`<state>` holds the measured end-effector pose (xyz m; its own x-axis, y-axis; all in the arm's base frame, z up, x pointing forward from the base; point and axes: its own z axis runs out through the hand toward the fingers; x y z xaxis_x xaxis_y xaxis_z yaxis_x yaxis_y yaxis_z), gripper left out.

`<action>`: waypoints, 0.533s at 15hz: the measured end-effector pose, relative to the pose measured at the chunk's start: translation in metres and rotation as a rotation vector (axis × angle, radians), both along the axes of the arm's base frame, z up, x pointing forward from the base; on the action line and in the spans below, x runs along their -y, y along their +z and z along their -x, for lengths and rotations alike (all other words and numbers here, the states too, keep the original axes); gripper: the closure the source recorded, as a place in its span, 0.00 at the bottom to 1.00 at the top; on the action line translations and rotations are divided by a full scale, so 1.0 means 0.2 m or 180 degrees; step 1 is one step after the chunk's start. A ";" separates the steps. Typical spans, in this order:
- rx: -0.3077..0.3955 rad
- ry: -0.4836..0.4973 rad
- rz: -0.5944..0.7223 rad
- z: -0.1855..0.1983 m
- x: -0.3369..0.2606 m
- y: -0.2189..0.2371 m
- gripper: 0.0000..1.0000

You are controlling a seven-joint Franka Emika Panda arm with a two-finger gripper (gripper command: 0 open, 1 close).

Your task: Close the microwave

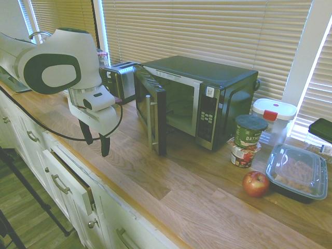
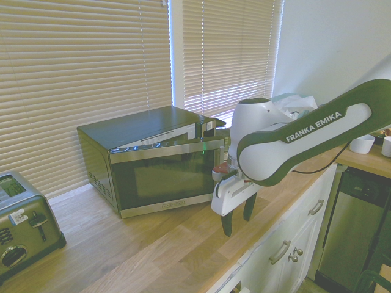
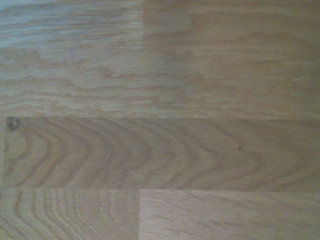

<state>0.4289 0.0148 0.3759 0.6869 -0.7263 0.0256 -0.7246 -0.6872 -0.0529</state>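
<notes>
The black microwave [image 1: 207,88] stands on the wooden counter [image 1: 171,176] by the blinds. Its dark glass door [image 1: 151,109] is swung partly open, with the silver handle [image 1: 151,123] at its free edge. In the second exterior view the door's outer face [image 2: 165,177] is turned toward the camera. My gripper [image 1: 95,141] [image 2: 238,218] hangs fingers-down just above the counter, on the outer side of the door and a short way from it, not touching. It is open, and nothing is between the fingers. The wrist view holds only wood grain of the counter [image 3: 160,120].
A silver toaster [image 1: 120,78] [image 2: 24,226] stands behind the door's swing. Right of the microwave are stacked oatmeal cups [image 1: 248,139], a red apple [image 1: 256,183], a black lidded tray [image 1: 296,172] and a white tub [image 1: 273,118]. A drawer [image 1: 72,179] below the counter edge is ajar.
</notes>
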 end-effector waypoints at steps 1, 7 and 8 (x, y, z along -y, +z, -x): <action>-0.0004 0.0000 0.0000 0.00 0.00 0.00 0.00; 0.0360 -0.0015 0.0096 -0.16 -0.02 0.24 0.00; 0.0420 -0.0024 0.0106 -0.21 -0.02 0.28 0.00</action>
